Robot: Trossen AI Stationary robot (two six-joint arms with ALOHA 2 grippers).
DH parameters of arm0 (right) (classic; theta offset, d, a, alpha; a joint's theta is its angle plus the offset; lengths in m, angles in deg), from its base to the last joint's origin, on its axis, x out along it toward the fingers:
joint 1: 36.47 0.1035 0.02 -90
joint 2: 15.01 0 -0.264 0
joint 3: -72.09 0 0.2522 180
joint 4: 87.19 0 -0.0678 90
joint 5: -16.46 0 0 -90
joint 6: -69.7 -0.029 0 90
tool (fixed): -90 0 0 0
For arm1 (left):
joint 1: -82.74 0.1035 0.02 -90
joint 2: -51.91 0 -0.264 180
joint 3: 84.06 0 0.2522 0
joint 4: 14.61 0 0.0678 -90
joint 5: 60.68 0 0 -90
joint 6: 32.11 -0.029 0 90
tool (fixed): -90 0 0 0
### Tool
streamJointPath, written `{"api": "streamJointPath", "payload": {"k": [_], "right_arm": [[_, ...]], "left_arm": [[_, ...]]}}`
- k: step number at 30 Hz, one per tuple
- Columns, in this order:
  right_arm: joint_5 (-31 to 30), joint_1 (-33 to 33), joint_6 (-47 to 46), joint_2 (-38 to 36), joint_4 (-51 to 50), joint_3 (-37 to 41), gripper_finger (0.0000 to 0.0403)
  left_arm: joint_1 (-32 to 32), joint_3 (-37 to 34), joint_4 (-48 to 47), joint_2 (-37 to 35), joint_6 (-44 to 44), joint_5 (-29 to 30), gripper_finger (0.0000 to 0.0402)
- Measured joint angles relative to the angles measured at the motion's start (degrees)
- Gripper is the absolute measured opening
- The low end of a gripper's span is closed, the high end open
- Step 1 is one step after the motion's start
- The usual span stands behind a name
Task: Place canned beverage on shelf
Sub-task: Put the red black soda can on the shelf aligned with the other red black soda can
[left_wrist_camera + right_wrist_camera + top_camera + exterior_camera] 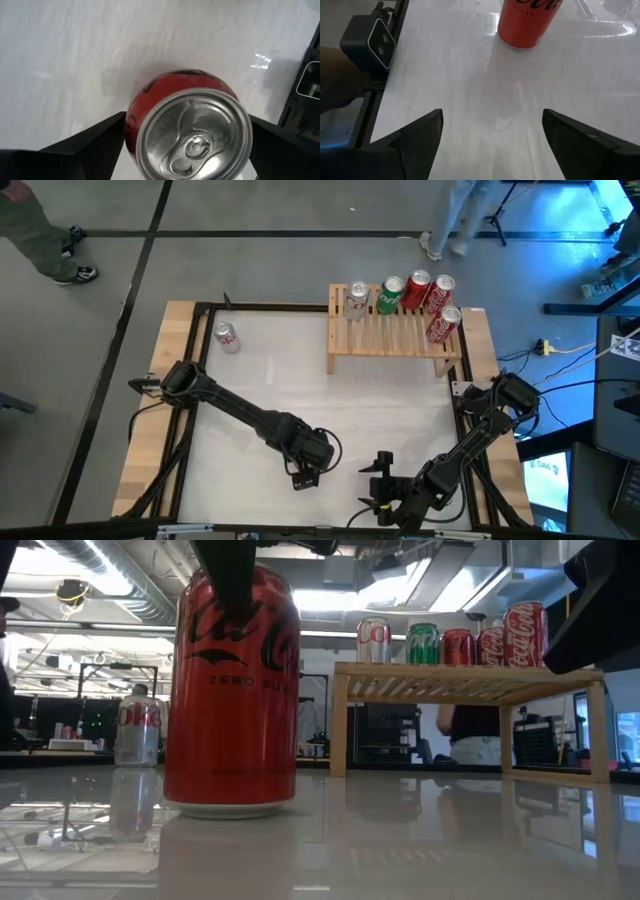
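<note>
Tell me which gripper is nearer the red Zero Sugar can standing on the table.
Left. The left gripper is right over the red can, one finger on each side of it. The right gripper sits a short way off, open, facing the can across bare table.

Overhead, table-level, two wrist views; shared red can (231, 690)

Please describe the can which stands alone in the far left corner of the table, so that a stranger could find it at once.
Start at the wooden shelf along the table's far edge, which carries five cans. Look left past its end toward the far left corner: one silver can with red lettering stands there alone on the white tabletop. Unlike the others, it is neither on the shelf nor near an arm.
</note>
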Motion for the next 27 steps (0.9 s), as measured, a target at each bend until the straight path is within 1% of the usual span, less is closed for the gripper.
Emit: {"api": "streamJointPath", "payload": {"k": [5, 9, 13, 17, 20, 23, 25, 27], "right_arm": [[0.0, 0.0, -0.02, 0.0, 0.0, 0.0, 0.0335], [0.0, 0.0, 0.0, 0.0, 0.02, 0.0, 0.0335], [0.0, 0.0, -0.06, -0.02, 0.06, -0.02, 0.0335], [0.0, 0.0, -0.08, -0.02, 0.13, -0.02, 0.0335], [-0.01, -0.02, -0.11, -0.02, 0.21, -0.02, 0.0335], [-0.02, -0.13, -0.13, -0.04, 0.64, -0.02, 0.0335], [-0.05, -0.54, -0.15, -0.04, 1.05, -0.04, 0.0335], [-0.13, -1.01, -0.21, -0.04, 2.31, -0.04, 0.0335]], "left_arm": [[0.18, 0.0, -0.23, -0.59, -0.02, -0.71, 0.0366], [-0.66, 0.0, -1.17, -3.52, 0.03, 0.43, 0.0367], [-3.14, 0.0, -3.03, -7.25, 0.28, 5.28, 0.0367], [-7.14, -1.04, -4.2, -10.3, 0.6, 12.39, 0.0367], [-10.37, -4.31, -3.94, -11.95, 2.82, 15.92, 0.0368], [-14.18, -9.81, -2.98, -13.76, 6.43, 20.48, 0.0368], [-17.07, -15.0, 0.31, -15.66, 9.46, 23.9, 0.0368], [-20.08, -20.76, 5.59, -17.65, 12.49, 26.76, 0.0368]]}}
